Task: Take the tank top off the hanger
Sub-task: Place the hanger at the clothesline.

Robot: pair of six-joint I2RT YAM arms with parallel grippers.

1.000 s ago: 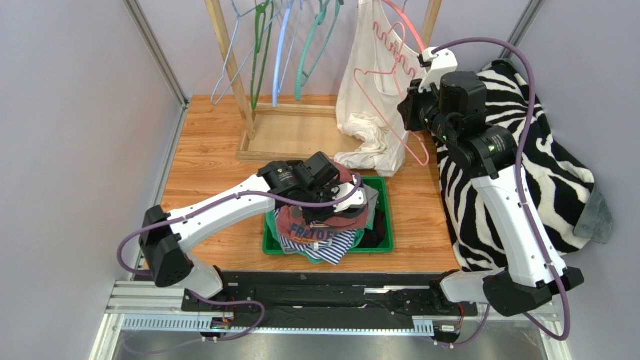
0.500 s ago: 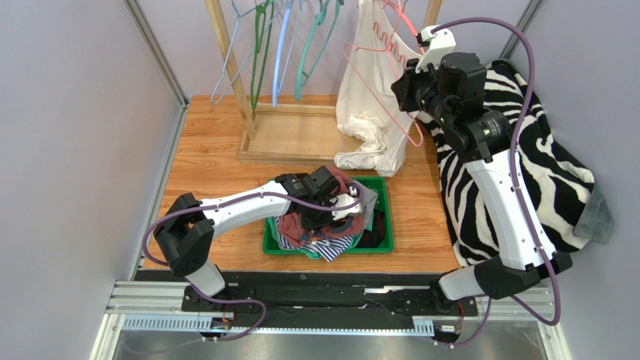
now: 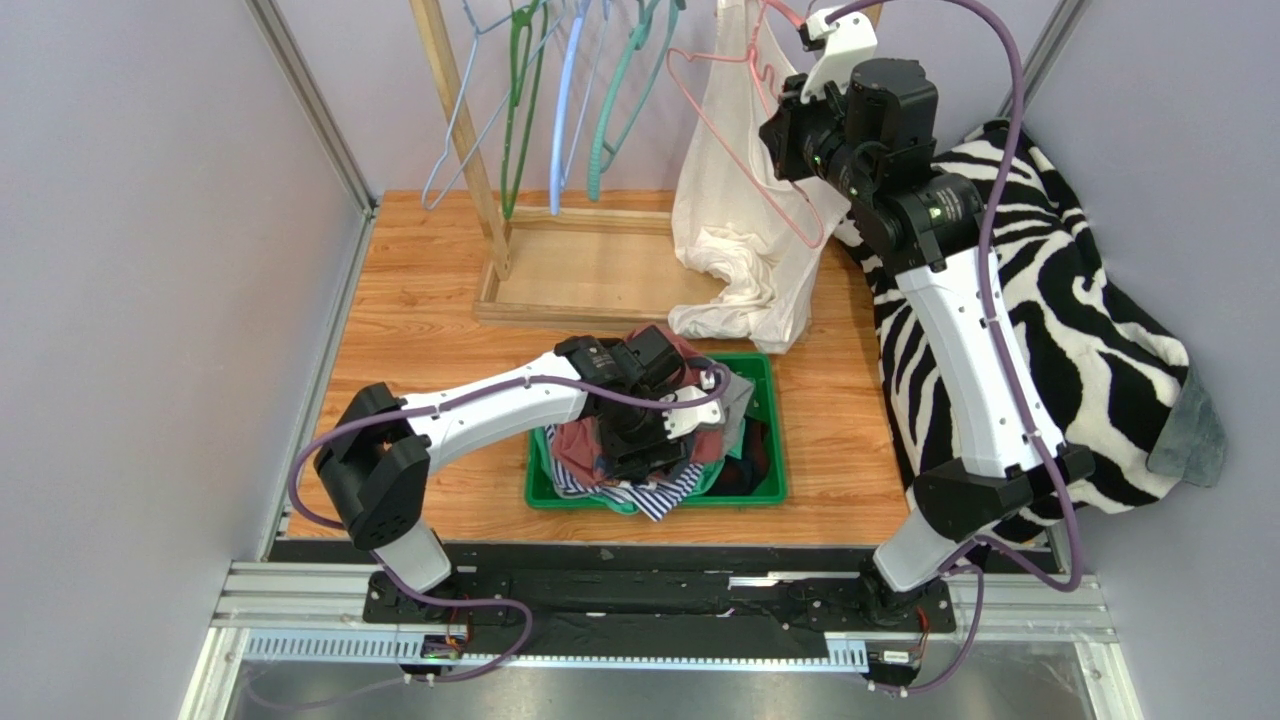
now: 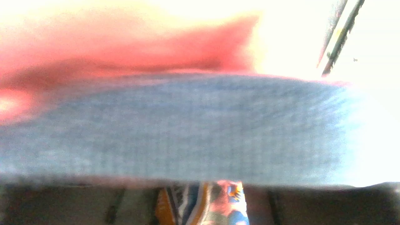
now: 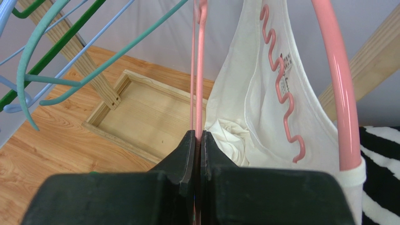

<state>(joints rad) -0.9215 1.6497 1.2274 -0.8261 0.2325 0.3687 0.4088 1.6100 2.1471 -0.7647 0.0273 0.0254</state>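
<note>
A white tank top (image 3: pixel 736 225) hangs on a pink hanger (image 3: pixel 718 132) at the wooden rack, its hem bunched on the table. My right gripper (image 3: pixel 792 128) is shut on a thin bar of another, bare pink hanger (image 5: pixel 201 70), just left of the tank top (image 5: pixel 263 112); the fingertips (image 5: pixel 192 140) press the bar from both sides. My left gripper (image 3: pixel 661 417) is down in the pile of clothes in the green bin (image 3: pixel 769 450). Grey cloth (image 4: pixel 188 126) and red cloth (image 4: pixel 117 51) fill its wrist view and hide the jaws.
Several bare hangers (image 3: pixel 564 90), blue, green and teal, hang on the rack left of the tank top. The rack's post (image 3: pixel 458 120) and base frame (image 3: pixel 586 270) stand at the back. A zebra-striped blanket (image 3: pixel 1082 345) lies on the right.
My right gripper has lifted the bare pink hanger up and to the left, the tank top staying where it hung. My left gripper has sunk lower into the clothes in the bin.
</note>
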